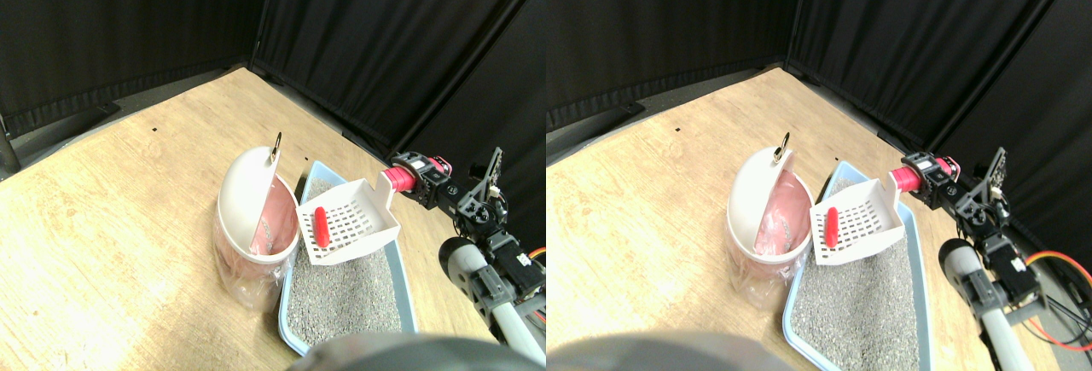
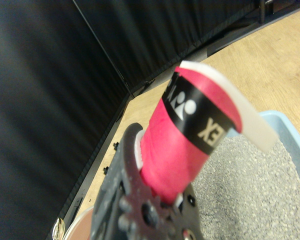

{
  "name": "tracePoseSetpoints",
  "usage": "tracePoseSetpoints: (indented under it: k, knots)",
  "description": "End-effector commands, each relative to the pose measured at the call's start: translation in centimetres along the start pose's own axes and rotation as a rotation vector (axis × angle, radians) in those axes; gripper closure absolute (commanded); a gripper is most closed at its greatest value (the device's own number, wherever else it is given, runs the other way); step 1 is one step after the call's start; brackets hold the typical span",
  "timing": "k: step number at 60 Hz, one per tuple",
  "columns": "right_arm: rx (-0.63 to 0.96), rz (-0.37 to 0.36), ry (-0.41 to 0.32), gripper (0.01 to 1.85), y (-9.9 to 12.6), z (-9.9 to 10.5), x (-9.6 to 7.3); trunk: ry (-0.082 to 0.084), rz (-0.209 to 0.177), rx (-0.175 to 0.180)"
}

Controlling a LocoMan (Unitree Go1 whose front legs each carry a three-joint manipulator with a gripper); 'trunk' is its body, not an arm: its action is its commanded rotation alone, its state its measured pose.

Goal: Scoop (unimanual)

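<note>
Up front we've got the wide stereo camera sitting high, looking forward and down across the wooden floor (image 1: 128, 209) toward the black curtains (image 1: 384, 38) at 12 o'clock. It's far enough back that most of the litter tray (image 1: 405, 281) fits in, down around 5 o'clock. Our wrist camera is way closer, rolled over, peering along the red wrapped handle (image 2: 182, 135), which fills the middle of the frame. Both views share that handle (image 1: 398, 178), the grey litter (image 2: 250, 195), the tray's blue rim (image 2: 290, 130), floor and curtains.
</note>
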Motion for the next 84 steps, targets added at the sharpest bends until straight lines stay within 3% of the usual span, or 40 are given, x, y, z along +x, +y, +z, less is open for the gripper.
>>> tracePoseSetpoints:
  k: [1, 34, 48, 63, 73, 84]
  knots:
    - [0.006, -0.011, -0.028, 1.81, 0.2, 1.2, 0.1, 0.004, 0.015, -0.001]
    - [-0.005, -0.001, -0.024, 1.81, 0.3, 2.3, 0.2, 0.002, 0.013, 0.000]
    - [-0.010, -0.043, -0.006, 1.81, 0.2, 2.0, 0.2, 0.008, 0.003, 0.009]
    - [0.117, -0.032, -0.101, 1.81, -1.1, 0.8, 0.0, 0.013, -0.027, 0.034]
    - [0.263, -0.074, -0.191, 1.81, -2.8, -0.4, -0.8, 0.017, -0.059, 0.062]
    - [0.331, -0.126, -0.231, 1.81, -4.6, -1.8, -1.8, 0.024, -0.105, 0.097]
